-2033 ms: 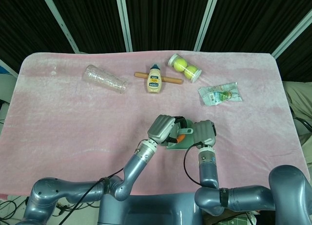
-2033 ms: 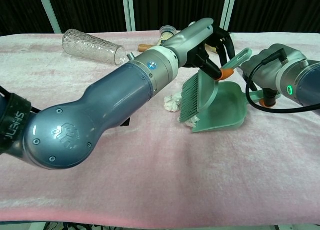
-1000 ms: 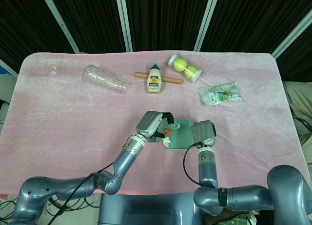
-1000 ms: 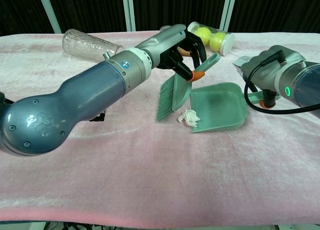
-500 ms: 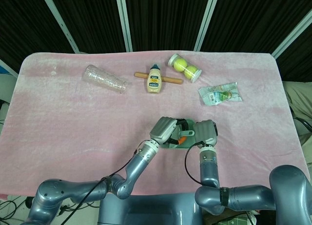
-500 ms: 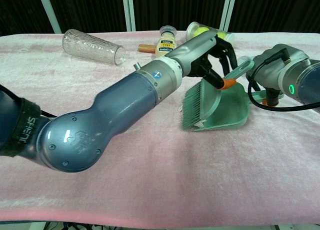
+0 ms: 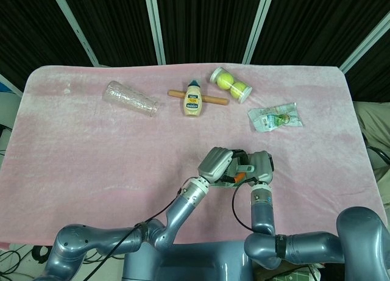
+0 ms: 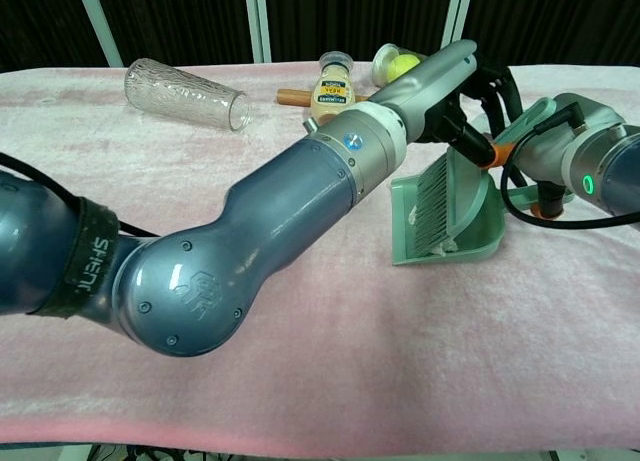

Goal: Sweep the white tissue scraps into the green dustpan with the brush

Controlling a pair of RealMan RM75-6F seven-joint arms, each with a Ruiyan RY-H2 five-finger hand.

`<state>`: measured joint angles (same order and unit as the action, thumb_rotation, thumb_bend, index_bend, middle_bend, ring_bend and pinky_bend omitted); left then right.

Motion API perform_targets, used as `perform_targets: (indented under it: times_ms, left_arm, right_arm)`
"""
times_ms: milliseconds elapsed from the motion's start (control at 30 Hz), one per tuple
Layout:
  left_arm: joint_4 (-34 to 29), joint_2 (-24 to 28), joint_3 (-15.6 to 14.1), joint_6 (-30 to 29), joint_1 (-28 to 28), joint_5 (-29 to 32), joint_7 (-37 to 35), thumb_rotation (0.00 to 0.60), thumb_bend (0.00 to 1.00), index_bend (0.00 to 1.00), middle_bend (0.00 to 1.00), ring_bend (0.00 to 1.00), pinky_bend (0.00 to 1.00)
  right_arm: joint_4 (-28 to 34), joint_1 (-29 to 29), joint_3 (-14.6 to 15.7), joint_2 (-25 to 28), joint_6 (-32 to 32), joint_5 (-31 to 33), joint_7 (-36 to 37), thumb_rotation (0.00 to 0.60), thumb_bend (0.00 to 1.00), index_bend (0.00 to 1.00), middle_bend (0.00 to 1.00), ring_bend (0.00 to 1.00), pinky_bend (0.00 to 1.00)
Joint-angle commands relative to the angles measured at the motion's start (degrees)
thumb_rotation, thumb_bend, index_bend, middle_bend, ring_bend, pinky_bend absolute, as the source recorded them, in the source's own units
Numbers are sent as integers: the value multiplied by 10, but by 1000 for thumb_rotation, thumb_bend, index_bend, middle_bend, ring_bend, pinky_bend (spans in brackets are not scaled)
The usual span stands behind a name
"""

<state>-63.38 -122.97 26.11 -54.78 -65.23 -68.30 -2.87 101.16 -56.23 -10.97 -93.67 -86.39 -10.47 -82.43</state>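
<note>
The green dustpan lies on the pink cloth, its mouth facing left. My left hand grips the green brush by its handle. The brush bristles stand inside the pan. A small white tissue scrap shows under the bristles in the pan. My right hand holds the pan's handle at the right. From the head camera, the left hand and right hand sit side by side and hide most of the pan; only an orange fingertip and parts of the brush and pan show.
Along the far side lie a clear glass tumbler, a mayonnaise bottle across a wooden stick, a tube of tennis balls and a plastic packet. My left forearm crosses the middle of the chest view.
The left hand has carried the brush rightwards from the cloth into the dustpan. The tissue scraps that lay at the pan's mouth are now inside it. The right hand has held still.
</note>
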Motion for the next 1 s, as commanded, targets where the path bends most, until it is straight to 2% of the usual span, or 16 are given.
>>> perform_targets:
  times_ms: [33,667,1000]
  left_arm:
    - [-7,7,3,-4,4,-3,-7,600,450,652,708,886,988]
    - [-88,87,1,-13,32,-6,15,600,450,653,708,886,988]
    - [-123,178,-34,25,45,3,101,600,450,653,708,886,988]
  right_arm:
    - [0,0,0,1,1,0,0,600,451,739,685,723,748]
    - [8,1,-1,1,-4,-3,3,600,452,739,685,723,747]
    - [15,6,-16,6,-4,20,11,600,452,739,685,723,748]
